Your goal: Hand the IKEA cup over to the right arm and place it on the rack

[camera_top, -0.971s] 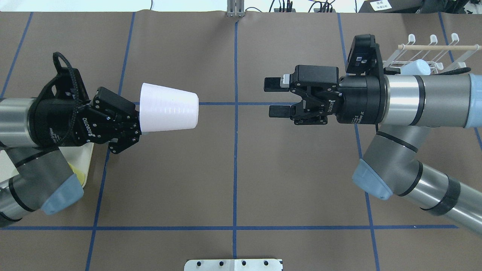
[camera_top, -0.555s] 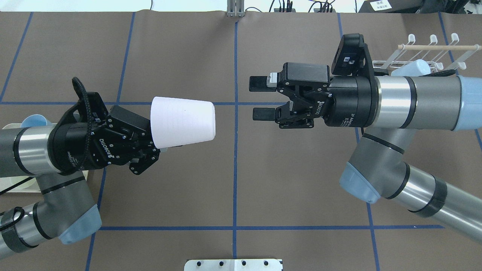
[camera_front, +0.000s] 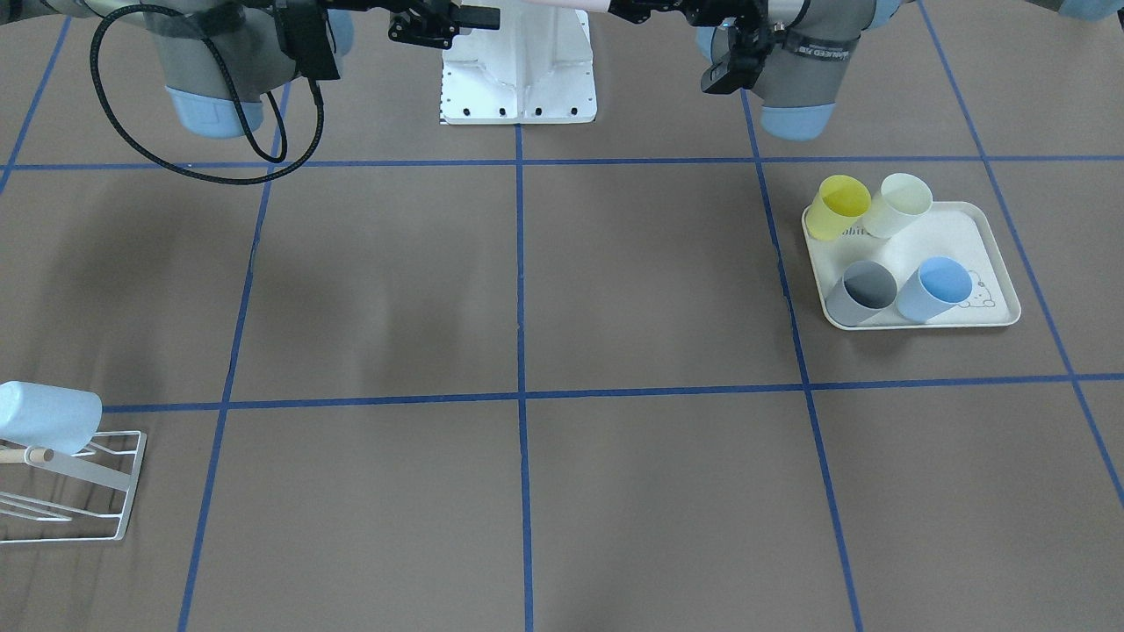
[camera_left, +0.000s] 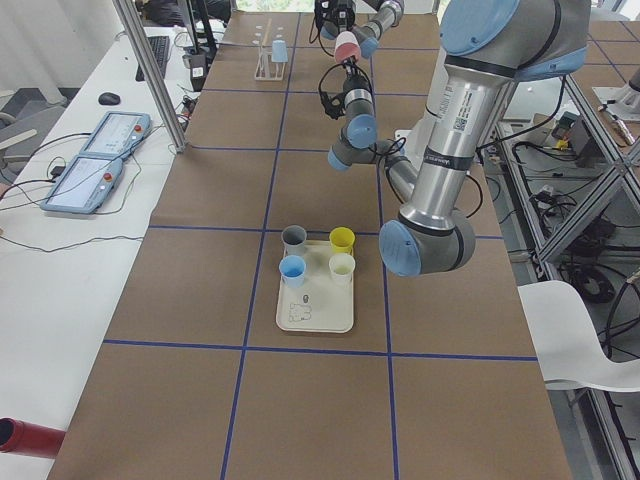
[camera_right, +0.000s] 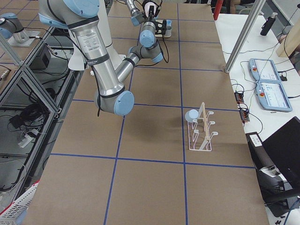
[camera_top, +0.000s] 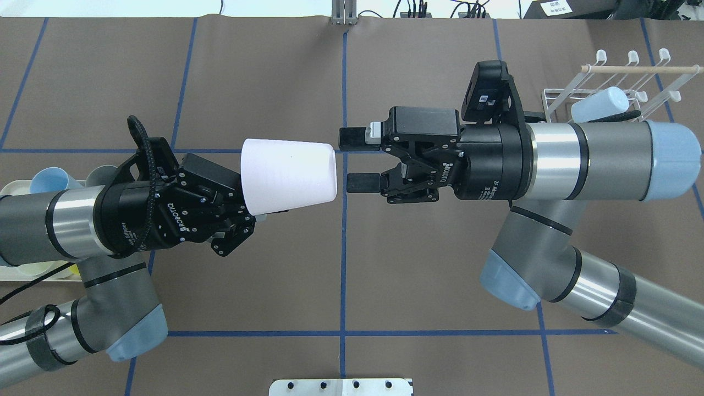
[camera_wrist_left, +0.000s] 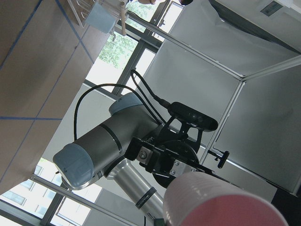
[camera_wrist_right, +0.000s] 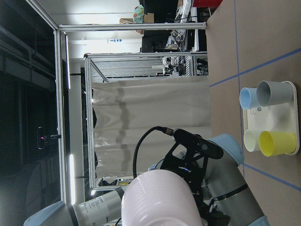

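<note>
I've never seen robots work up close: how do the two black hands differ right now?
The left hand is shut on the wide end of a pale cup; the right hand holds nothing. The left hand is closed, while the right hand is spread open, just short of the cup's base. Both are black and two-fingered.

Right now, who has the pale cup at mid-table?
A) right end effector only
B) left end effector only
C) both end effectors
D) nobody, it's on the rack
B: the left end effector grips the pale cup at its wide rim end, while the right end effector is open, just short of the cup's base and apparently not touching it.
</note>
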### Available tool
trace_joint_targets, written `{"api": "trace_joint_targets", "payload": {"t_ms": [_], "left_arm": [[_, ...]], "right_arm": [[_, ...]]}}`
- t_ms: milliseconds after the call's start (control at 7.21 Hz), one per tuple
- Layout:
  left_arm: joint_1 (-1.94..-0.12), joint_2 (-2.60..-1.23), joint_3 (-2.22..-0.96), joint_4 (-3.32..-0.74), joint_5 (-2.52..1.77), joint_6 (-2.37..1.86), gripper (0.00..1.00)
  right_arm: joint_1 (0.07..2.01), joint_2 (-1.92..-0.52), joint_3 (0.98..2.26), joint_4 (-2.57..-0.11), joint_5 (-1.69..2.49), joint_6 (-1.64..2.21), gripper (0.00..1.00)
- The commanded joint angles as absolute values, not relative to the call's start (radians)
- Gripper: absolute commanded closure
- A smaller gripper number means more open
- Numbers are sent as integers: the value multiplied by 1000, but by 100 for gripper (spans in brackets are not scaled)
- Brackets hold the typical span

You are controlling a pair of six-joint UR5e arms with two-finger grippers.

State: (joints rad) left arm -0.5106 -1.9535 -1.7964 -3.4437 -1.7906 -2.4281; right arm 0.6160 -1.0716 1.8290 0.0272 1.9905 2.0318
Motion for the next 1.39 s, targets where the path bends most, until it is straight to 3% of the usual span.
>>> {"api": "trace_joint_targets", "payload": {"t_ms": [0,555,971,1248], "left_arm": [[-496,-1979,-1779,-3442,-1784,-2427,100],[-480,-1985,-1778,-3442,-1781,-2427,100],[-471,-1985,-1776,-3444,-1766,-2425,100],[-469,-1988,-1776,-3442,-1741,-2427,100]], "right_arm": [[606,-1071,1829,31,1988,2031,2],[592,-1069,1830,32,1951,2031,2],[586,-1069,1830,34,1948,2031,15],[578,-1069,1830,47,1945,2031,15]]}}
